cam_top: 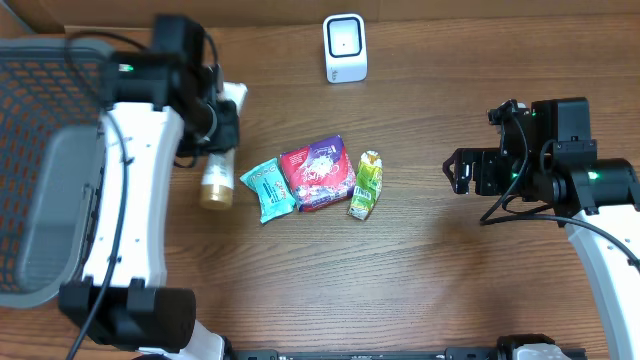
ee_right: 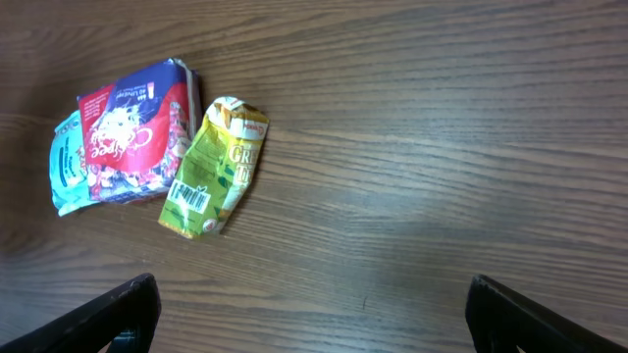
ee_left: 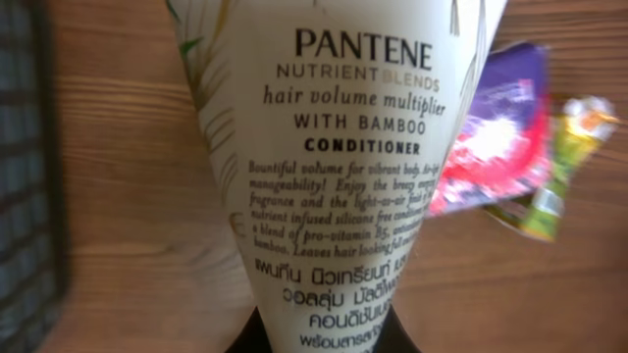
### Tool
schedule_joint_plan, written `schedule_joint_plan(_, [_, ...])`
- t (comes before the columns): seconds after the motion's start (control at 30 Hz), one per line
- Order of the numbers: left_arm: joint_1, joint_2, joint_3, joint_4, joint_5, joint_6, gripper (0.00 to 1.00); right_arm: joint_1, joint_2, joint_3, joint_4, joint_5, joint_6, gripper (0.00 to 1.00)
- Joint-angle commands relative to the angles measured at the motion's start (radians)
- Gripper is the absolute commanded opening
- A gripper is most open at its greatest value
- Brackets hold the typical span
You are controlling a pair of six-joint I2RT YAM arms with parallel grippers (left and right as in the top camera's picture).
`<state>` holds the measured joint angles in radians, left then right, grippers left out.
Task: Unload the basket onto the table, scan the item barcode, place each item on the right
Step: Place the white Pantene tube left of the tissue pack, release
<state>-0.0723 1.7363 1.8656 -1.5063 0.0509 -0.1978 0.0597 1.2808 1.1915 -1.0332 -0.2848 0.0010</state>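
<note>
The left gripper point(cam_top: 218, 125) pinched the Pantene conditioner tube point(ee_left: 334, 167) in its fingers, left of the snack packets point(cam_top: 315, 172). The right gripper point(cam_top: 458, 172) hung with its fingers spread. Pickup looked done; next, the tube needs laying down on the table.

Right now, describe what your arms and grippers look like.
Both the left arm and right arm have white rounded links with black joint housings, thin black cables and a small green light each. The left gripper and right gripper are black; the right's fingers are flat and dark.
</note>
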Motion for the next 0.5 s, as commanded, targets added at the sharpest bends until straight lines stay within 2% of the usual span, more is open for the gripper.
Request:
schedule_joint_plan(0.0, [-0.028,-0.015,-0.233,0.149,-0.009,-0.082,0.04,0.002,-0.006,-0.003,0.009,-0.009,-0.002,1.0])
schedule_joint_plan(0.17, [-0.04,-0.015,-0.523,0.432,-0.011,-0.098,0.04,0.002,-0.006,-0.003,0.016,-0.009,-0.002,1.0])
schedule_joint_plan(0.37, [-0.04,-0.015,-0.74,0.684,-0.066,-0.094,0.07,0.002,-0.006,-0.003,0.022,-0.009,-0.002,1.0])
schedule_joint_plan(0.43, [-0.04,-0.015,-0.771,0.709,-0.066,-0.094,0.12,0.002,-0.006,-0.003,0.021,-0.009,-0.002,1.0])
schedule_joint_plan(0.47, [-0.04,-0.015,-0.781,0.715,-0.066,-0.094,0.3,0.002,-0.006,-0.003,0.022,-0.009,-0.002,1.0])
